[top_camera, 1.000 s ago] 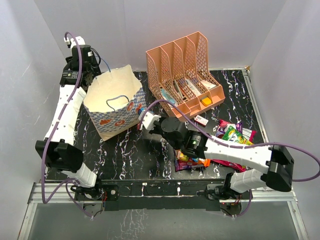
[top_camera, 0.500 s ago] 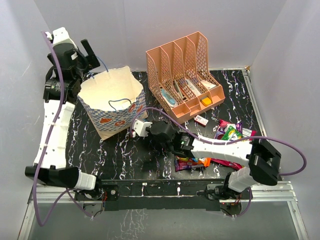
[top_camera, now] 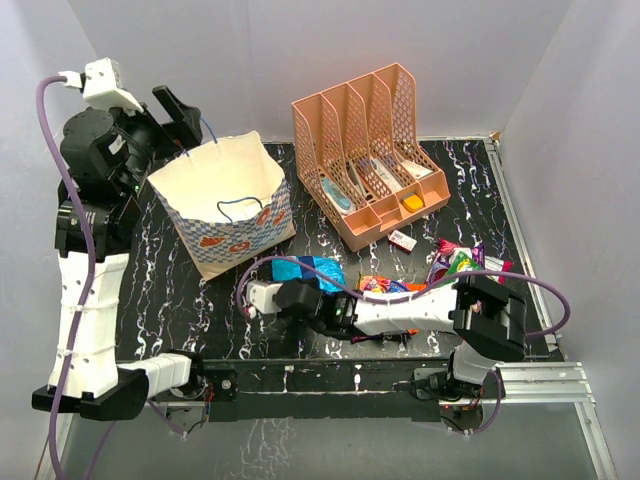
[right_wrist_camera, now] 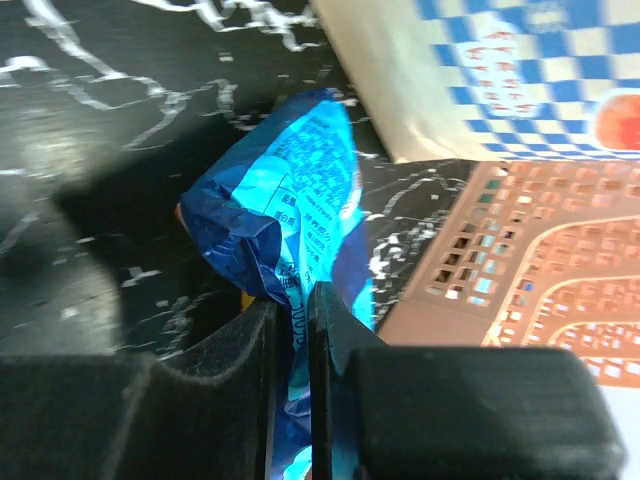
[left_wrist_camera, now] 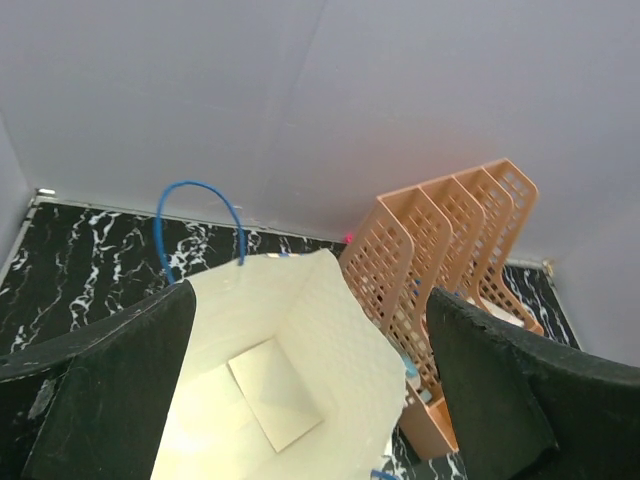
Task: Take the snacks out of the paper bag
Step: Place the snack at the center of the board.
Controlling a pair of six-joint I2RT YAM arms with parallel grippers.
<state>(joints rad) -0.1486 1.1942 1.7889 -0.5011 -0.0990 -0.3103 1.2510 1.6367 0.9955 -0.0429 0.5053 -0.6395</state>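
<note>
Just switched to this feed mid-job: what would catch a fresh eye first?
The right pincer, low near the table's front, is shut on a bright blue packet. Back left, the checked paper bag stands open and looks empty, the left pincer wide open above it. Colourful packets lie heaped at right, before the peach organizer.
</note>
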